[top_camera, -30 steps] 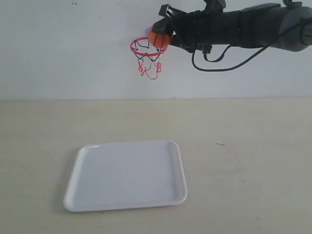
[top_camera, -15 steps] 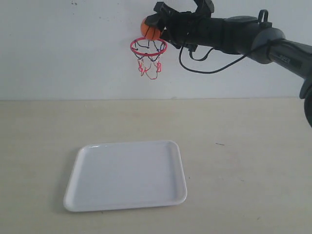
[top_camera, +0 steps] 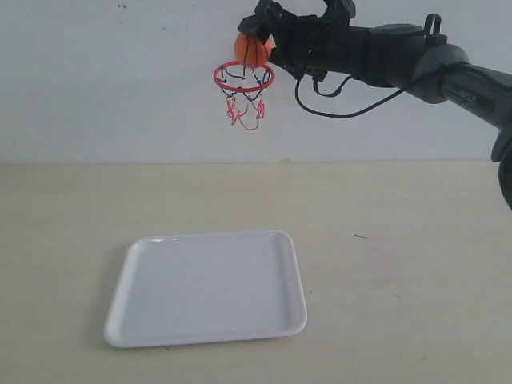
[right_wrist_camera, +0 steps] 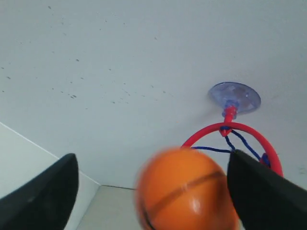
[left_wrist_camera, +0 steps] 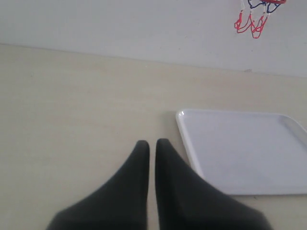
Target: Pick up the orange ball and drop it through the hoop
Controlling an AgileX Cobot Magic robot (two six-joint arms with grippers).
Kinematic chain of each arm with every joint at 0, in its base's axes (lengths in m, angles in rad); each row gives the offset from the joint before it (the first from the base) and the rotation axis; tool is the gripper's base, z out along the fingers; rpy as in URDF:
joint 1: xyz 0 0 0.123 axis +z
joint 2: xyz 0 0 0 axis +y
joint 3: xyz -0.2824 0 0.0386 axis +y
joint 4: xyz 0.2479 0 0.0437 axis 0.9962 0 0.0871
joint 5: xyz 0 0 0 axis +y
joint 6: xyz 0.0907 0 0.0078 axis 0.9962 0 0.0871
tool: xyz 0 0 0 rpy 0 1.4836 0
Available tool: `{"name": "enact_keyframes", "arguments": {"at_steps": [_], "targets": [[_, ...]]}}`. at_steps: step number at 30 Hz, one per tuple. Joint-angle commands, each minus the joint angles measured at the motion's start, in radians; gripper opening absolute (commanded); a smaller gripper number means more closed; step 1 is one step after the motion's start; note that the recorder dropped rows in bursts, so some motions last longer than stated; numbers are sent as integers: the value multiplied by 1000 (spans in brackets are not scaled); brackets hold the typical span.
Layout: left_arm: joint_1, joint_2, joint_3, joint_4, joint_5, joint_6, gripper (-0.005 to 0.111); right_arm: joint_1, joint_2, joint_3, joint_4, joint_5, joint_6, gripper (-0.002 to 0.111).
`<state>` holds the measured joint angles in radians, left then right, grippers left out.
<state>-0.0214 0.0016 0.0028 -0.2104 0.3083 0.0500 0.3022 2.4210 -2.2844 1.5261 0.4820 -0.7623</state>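
Note:
The orange ball (top_camera: 252, 50) with black seams is just above the red ring of the hoop (top_camera: 244, 76), which hangs on the back wall. My right gripper (top_camera: 262, 34) reaches in from the right at the ball's height. In the right wrist view the right gripper (right_wrist_camera: 153, 158) stands wide open. There the blurred orange ball (right_wrist_camera: 187, 191) lies between the fingers, close to one finger (right_wrist_camera: 261, 191), in front of the hoop (right_wrist_camera: 240, 128) and below its suction cup (right_wrist_camera: 235, 97). My left gripper (left_wrist_camera: 152, 142) is shut and empty, low over the table.
A white tray (top_camera: 293, 264) lies on the beige table below the hoop. The left wrist view shows the white tray (left_wrist_camera: 184, 132) close beside the left fingers and the hoop's net (left_wrist_camera: 254, 21) far off. A cable loops under the right arm.
The right arm carried the ball up and left, from beside the rim to over the ring. The ball now looks motion-blurred between spread fingers.

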Motion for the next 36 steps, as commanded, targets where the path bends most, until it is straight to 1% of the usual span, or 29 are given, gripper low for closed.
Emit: {"name": "enact_keyframes", "arguments": {"at_steps": [1, 5, 9, 12, 15, 20, 21, 23, 25, 27, 28, 36], "targets": [[1, -2, -3, -2, -9, -2, 4, -3, -5, -9, -15, -3, -3, 85], [1, -2, -3, -2, -9, -2, 4, -3, -5, -9, -15, 26, 6, 83], [1, -2, -3, -2, -9, -2, 4, -29, -6, -9, -27, 141, 6, 83], [1, -2, -3, -2, -9, -2, 4, -65, -6, -9, -42, 253, 45, 83], [1, -2, -3, -2, -9, -2, 4, -123, -6, -9, -81, 391, 113, 83], [1, -2, -3, -2, -9, -2, 4, -210, -6, -9, -203, 709, 189, 83], [1, -2, -3, -2, -9, -2, 4, -223, -6, -9, -232, 739, 194, 83], [1, -2, -3, -2, -9, -2, 4, -235, -6, -7, -294, 739, 228, 83], [1, -2, -3, -2, -9, -2, 4, -237, -9, -7, -433, 739, 360, 83], [1, -2, -3, -2, -9, -2, 4, -234, -15, -7, -574, 739, 433, 83], [1, -2, -3, -2, -9, -2, 4, -234, -15, -7, -610, 739, 458, 83], [1, -2, -3, -2, -9, -2, 4, -234, -16, -7, -651, 739, 508, 83]]}}
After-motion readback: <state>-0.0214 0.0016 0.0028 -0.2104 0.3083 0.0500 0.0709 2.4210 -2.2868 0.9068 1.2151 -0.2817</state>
